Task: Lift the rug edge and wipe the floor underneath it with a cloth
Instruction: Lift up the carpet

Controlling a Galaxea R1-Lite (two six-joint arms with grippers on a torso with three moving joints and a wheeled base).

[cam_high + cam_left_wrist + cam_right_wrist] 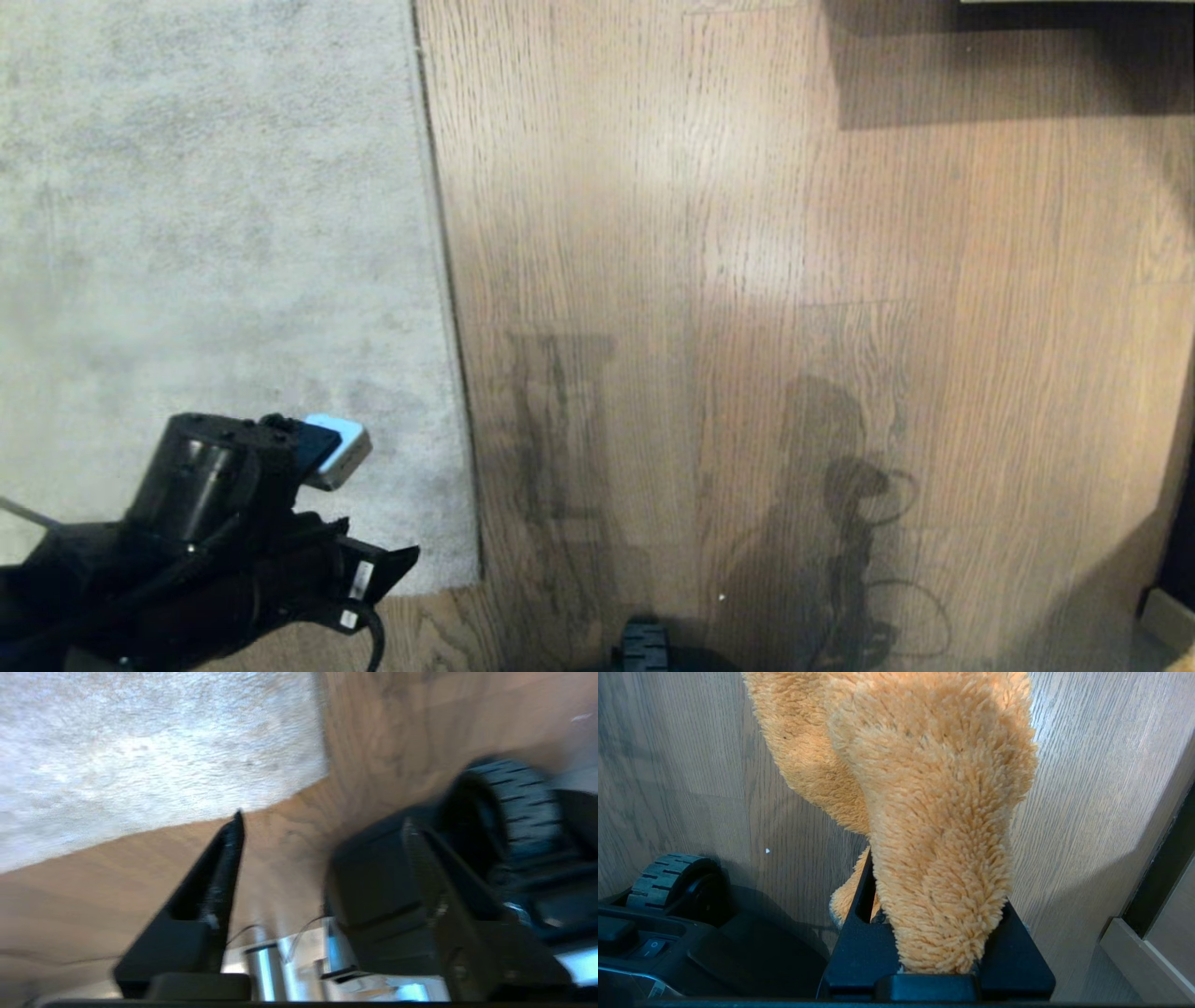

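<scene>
The pale grey rug lies flat on the left, and the rug edge (pixel 448 280) runs straight down to a near corner (pixel 476 581). Brown plank floor (pixel 747 280) fills the rest. My left arm (pixel 233 523) hangs low over that corner. In the left wrist view my left gripper (pixel 322 817) is open with nothing between its fingers, above bare floor just off the rug edge (pixel 321 728). My right gripper (pixel 934 886) is out of the head view. It is shut on the fluffy mustard-tan cloth (pixel 934 802), which drapes forward over the floor (pixel 691 765) and hides the fingertips.
My base's front wheel (pixel 644 644) sits at the lower middle, also the wheel (pixel 658 877) in the right wrist view. A dark shadow of furniture (pixel 1008 65) lies at the far right. A pale baseboard (pixel 1167 611) shows at the lower right.
</scene>
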